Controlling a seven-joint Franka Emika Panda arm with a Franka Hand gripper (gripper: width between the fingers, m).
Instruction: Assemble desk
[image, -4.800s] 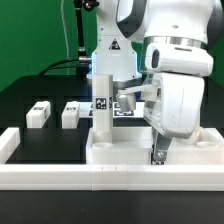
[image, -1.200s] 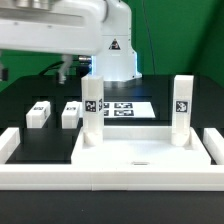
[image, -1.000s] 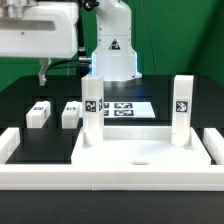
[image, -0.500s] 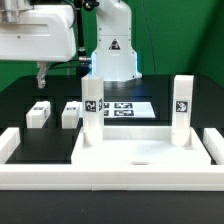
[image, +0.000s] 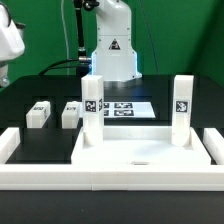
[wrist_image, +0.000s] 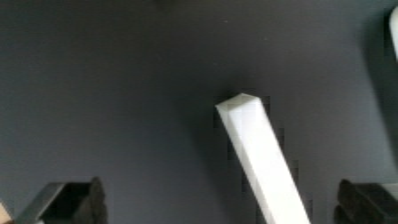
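Gaping wide over the dark tabletop (wrist_image: 125, 90), the pincer (wrist_image: 219, 195) holds nothing.

Its two dark fingers (wrist_image: 71, 200) stand far apart in the wrist view. Between them, down on the tabletop and touching neither, runs a blurred white bar (wrist_image: 263, 150) (leg or border wall, I cannot tell). A white part of the arm (image: 8, 40) shows at the upper left edge of the exterior view. Below it, left of centre, a loose leg (image: 38, 113) and a second loose leg (image: 71, 114) lie side by side, apart. The desk panel (image: 140, 155) lies flat at lower centre, just behind the border wall (image: 110, 182). It carries an upright leg (image: 92, 112) at its far corner on the exterior view's left and a second upright leg (image: 182, 108) on the exterior view's right. The marker board (image: 125, 107) lies at mid-frame between them.
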